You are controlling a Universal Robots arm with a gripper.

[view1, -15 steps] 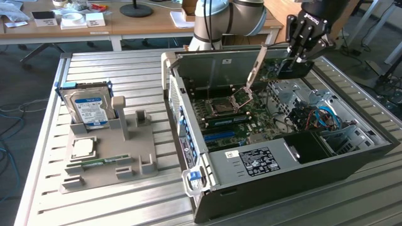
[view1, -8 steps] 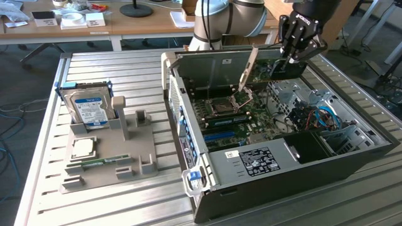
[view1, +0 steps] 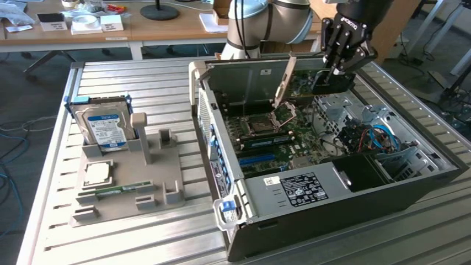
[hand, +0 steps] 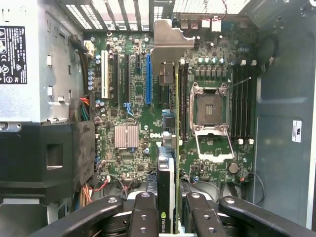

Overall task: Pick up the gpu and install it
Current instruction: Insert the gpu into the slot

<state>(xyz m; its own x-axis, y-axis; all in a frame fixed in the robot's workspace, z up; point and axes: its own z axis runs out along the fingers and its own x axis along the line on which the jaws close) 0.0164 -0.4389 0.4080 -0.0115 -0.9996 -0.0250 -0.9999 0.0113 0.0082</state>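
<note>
The gpu is a thin black card, and its long silver bracket slants down toward the exterior view's left. My gripper is shut on it and holds it in the air over the far part of the open computer case. In the wrist view the gpu shows edge-on between my fingers, with its bracket at the far end. It hangs above the motherboard, between the blue slot and the open processor socket. The card stands clear of the board.
On the exterior view's left, a grey holder carries a silver hard drive, a processor chip and a green memory stick. Inside the case are a power supply and cables. A cluttered desk stands behind.
</note>
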